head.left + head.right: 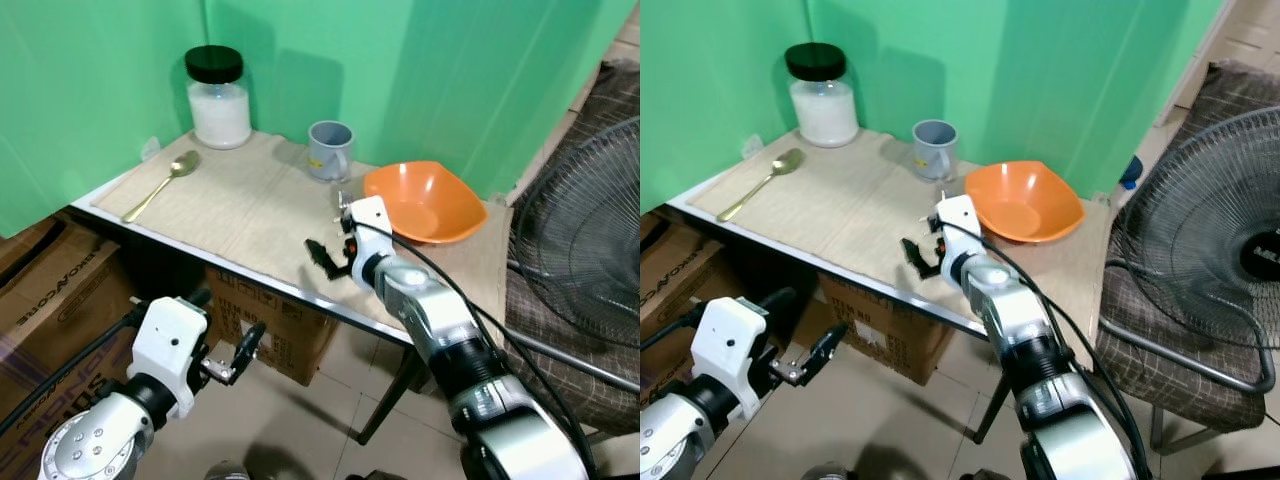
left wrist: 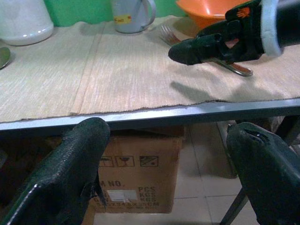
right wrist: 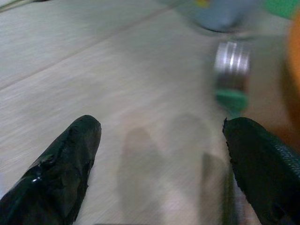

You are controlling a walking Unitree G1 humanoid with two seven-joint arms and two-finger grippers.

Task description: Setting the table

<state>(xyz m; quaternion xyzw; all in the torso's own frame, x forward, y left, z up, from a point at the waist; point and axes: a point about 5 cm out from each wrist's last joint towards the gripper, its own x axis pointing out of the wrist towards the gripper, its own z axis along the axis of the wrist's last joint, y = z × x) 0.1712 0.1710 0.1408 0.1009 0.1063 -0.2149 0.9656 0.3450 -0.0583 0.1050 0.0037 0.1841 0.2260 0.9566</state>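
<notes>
My left gripper idle, spread. Right gripper spread over fork; risk: nudging orange bowl.

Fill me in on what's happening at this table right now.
The robot is setting the table. Its right gripper hovers open over the beige mat, beside a fork lying next to the orange bowl. The fingers hold nothing. The left gripper hangs open in front of the table edge. A spoon, grey mug and white jar sit farther back.
</notes>
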